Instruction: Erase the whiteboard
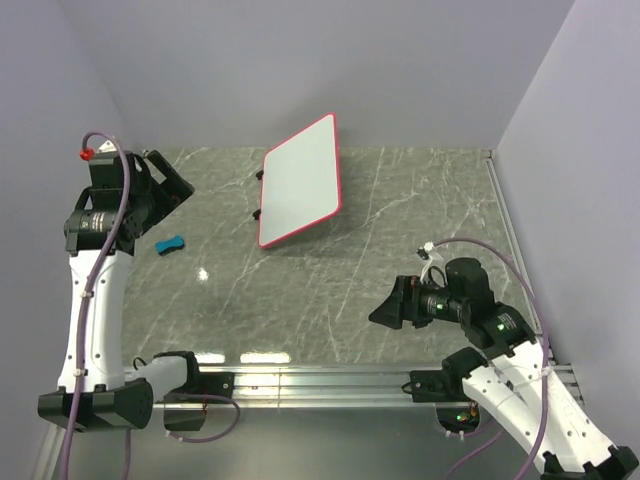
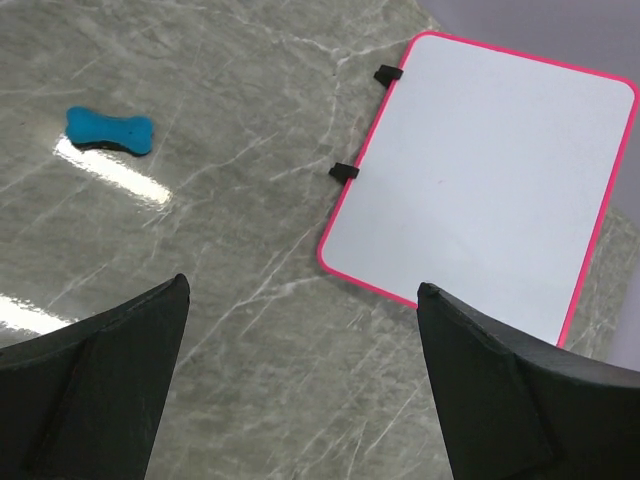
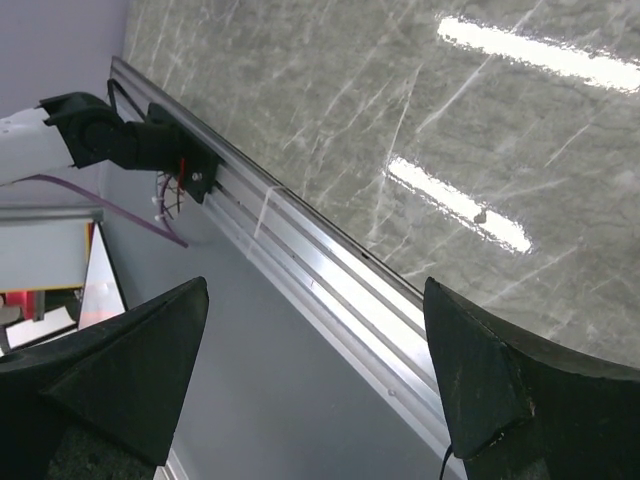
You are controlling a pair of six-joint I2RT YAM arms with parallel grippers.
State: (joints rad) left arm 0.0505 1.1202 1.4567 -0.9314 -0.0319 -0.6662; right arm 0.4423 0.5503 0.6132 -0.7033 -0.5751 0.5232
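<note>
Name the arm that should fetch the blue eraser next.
Left: the eraser lies close beside the open left gripper; the right gripper sits far off, facing the near rail.

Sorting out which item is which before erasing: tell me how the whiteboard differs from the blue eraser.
The whiteboard is white with a pink-red rim; the eraser is blue with a black underside. The whiteboard is a rounded rectangle, the eraser bone-shaped. The whiteboard is far larger than the eraser. Both rest on the marble table, ungripped.

left arm [image 1: 90, 290] raised upright, left hand [image 1: 168, 187] spread wide, right arm [image 1: 503, 338] folded low, right hand [image 1: 388, 310] spread wide
</note>
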